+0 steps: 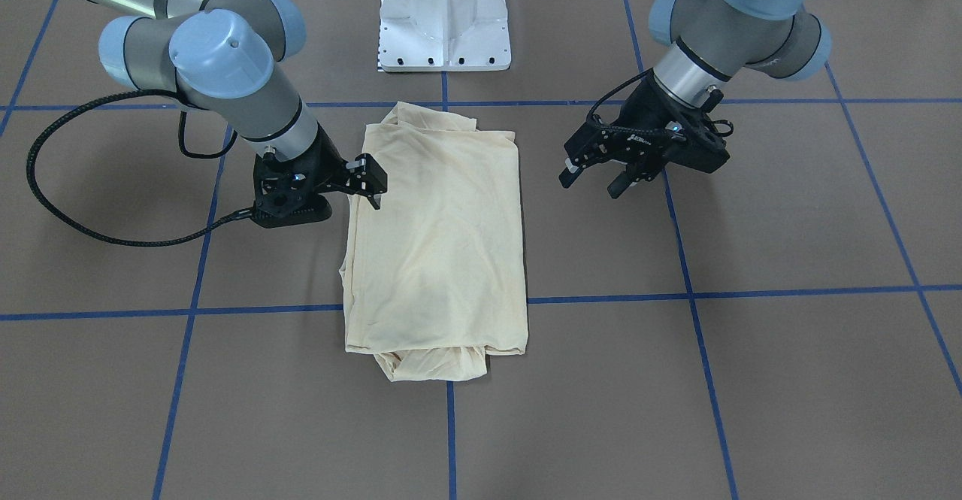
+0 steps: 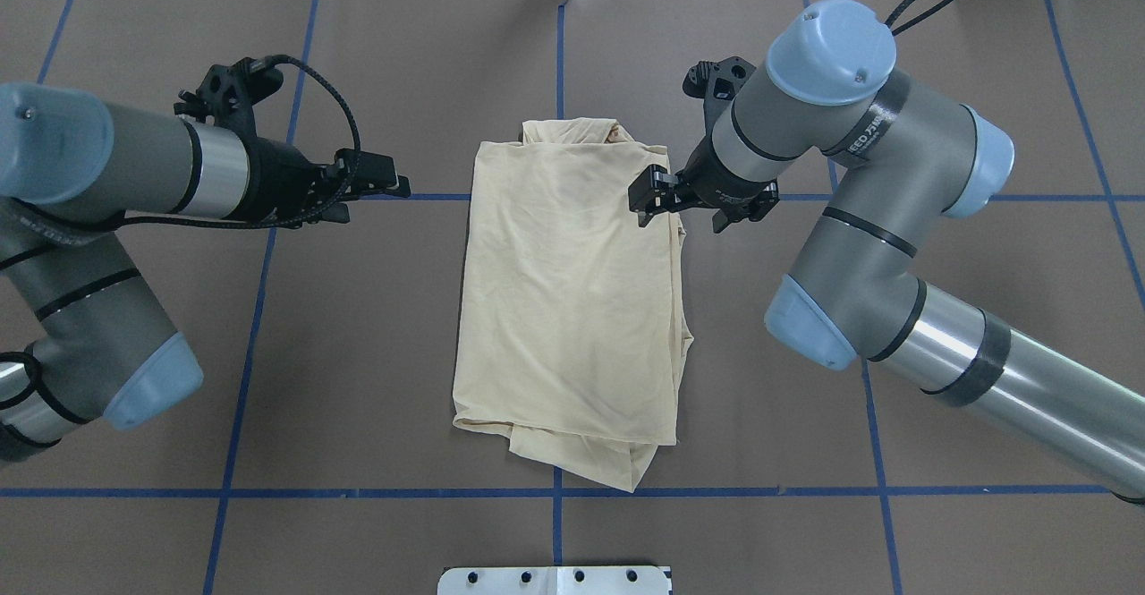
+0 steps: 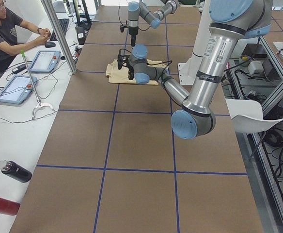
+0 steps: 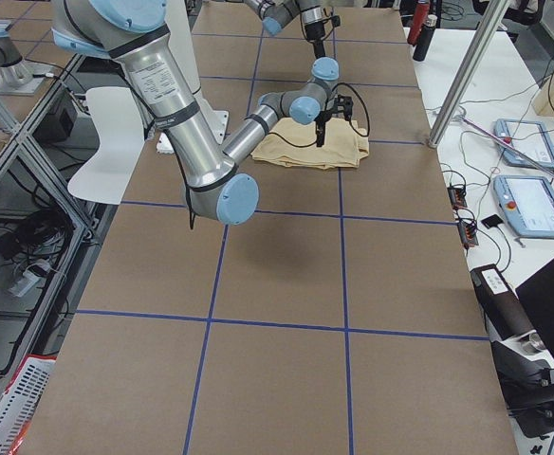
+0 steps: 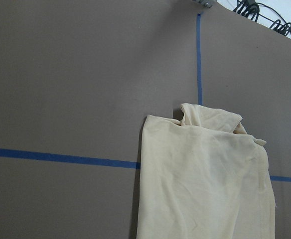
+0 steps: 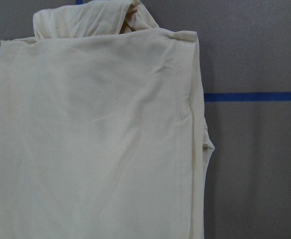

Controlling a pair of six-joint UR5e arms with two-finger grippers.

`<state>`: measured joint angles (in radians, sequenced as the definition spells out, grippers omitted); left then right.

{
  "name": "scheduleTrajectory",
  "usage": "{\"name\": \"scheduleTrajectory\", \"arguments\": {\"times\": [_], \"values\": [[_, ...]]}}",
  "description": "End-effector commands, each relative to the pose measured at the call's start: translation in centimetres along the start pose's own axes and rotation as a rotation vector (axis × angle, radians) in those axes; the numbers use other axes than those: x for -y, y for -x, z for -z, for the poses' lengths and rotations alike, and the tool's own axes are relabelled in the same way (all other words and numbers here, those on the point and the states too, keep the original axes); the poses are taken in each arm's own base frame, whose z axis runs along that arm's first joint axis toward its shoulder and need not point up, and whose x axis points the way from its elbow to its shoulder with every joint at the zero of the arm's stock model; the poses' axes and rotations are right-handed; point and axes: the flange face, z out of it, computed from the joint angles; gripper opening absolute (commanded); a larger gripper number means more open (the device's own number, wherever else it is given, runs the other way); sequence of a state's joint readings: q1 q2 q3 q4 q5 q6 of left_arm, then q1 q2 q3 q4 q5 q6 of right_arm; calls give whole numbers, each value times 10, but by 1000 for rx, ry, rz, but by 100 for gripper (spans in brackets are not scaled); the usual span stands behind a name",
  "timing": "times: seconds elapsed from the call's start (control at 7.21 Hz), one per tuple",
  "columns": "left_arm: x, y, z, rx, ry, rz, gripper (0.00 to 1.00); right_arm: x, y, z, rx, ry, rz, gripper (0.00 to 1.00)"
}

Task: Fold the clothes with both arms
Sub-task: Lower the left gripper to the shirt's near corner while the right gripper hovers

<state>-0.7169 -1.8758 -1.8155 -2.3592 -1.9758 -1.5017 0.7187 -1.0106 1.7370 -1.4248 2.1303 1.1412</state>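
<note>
Brown table [image 2: 358, 353], folded shirt [image 2: 572, 291] centred

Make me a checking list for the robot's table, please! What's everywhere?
Surface: brown table, blue tape grid.
Job's things: cream shirt folded into a long strip, plain side up, lying flat in the middle.
Clutter: nothing seen.
Grippers: left gripper open, apart from the shirt; right gripper at the shirt's edge, open.
Cables: black cable loops out behind the right gripper.
Surroundings: white pedestal; operator at a side desk with tablets.
</note>
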Motion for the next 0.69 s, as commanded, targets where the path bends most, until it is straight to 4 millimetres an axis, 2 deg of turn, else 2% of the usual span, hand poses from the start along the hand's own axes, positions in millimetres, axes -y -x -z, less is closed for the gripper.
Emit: {"name": "scheduleTrajectory", "arguments": {"times": [0.0,0.28,0.55], "values": [[-50,14,-22,-29,54,122,99,-29,2,18,45,15,-58,100],[-113,7,-55,-16,90,185,99,-41,10,9,50,28,-68,100],[-147,3,-72,19,123,209,99,-43,12,7,50,32,-64,100]]}}
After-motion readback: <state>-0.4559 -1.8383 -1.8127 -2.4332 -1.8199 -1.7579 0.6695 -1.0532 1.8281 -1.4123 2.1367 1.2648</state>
